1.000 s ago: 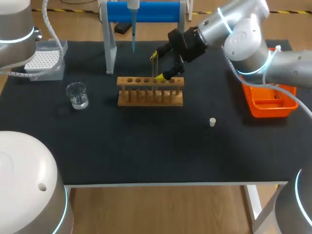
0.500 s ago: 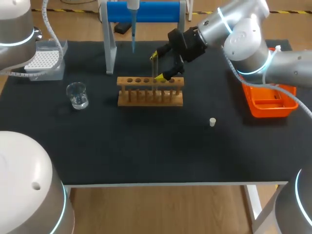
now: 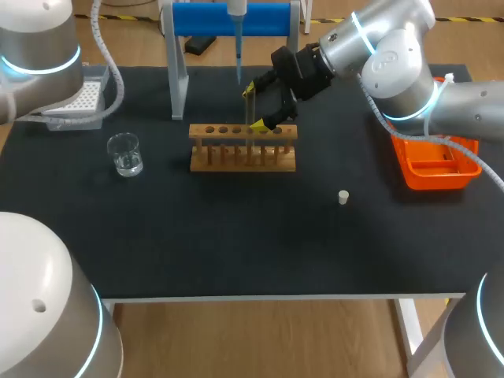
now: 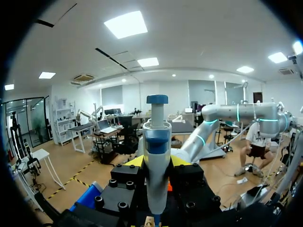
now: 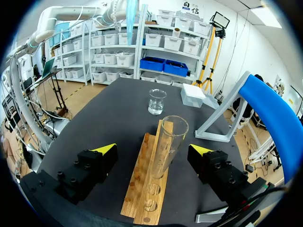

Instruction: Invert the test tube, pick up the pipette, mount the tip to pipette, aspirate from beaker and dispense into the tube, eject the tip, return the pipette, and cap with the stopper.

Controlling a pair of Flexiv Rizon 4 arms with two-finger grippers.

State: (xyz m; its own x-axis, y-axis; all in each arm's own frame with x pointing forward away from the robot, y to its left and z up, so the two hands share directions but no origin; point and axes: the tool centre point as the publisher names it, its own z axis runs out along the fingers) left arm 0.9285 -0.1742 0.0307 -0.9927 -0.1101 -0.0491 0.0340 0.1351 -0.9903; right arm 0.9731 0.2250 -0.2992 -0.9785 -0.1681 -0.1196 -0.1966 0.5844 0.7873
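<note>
Shows a clear glass test tube [image 5: 168, 144] upright, mouth up, in a hole of the pale wooden rack [image 5: 142, 189] near the middle of the black surface [image 3: 236, 236], apparently empty and placed to take liquid. Finds the right pincer [image 3: 255, 106] spread wide to either side of the tube, yellow tips clear of the glass and gripping nothing, probably because the rack alone now carries the tube. Catches the left pincer [image 4: 157, 163] clamped on the white-and-blue pipette [image 4: 157, 137], held high near the blue-topped grey stand [image 3: 268, 17]. Reveals a slim blue tip [image 3: 239, 59] pointing down from it, seemingly fitted for drawing liquid. Places the small glass beaker [image 3: 124, 153], holding a little clear liquid, well apart from the rack toward the left. Takes in the white tip box [image 3: 75, 98] beyond the beaker, the small white stopper [image 3: 343, 197] loose on the surface, and the orange plastic tray [image 3: 437, 165] at the right edge, contents not made out.
</note>
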